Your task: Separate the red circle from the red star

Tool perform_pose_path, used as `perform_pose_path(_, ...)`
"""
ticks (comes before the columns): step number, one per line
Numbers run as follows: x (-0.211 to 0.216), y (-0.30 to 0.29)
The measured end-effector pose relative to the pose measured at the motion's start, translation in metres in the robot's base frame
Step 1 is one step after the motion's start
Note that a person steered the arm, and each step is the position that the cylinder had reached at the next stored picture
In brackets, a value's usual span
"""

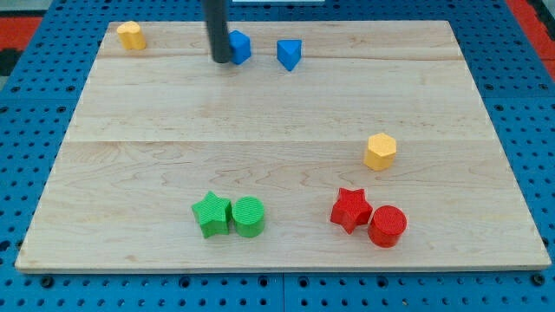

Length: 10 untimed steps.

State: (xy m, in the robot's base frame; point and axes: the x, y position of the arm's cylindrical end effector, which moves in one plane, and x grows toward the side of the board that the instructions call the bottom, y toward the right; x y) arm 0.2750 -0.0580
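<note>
The red star and the red circle sit touching each other near the view's bottom right of the wooden board, the circle to the star's right and slightly lower. My tip is far from them, near the view's top, touching or just left of a blue block.
A blue triangular block lies right of the blue block. A yellow block is at the top left corner. A yellow hexagon sits above the red pair. A green star and green circle touch at the bottom centre.
</note>
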Motion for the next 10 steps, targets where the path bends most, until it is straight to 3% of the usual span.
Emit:
perform_pose_path(1,0.007,0.077)
perform_pose_path(2,0.073,0.044)
perform_pose_path(4,0.191,0.045)
perform_pose_path(5,0.221,0.06)
perform_pose_path(6,0.282,0.064)
perform_pose_path(7,0.315,0.107)
perform_pose_path(8,0.329,0.16)
perform_pose_path(9,0.294,0.173)
perform_pose_path(10,0.262,0.223)
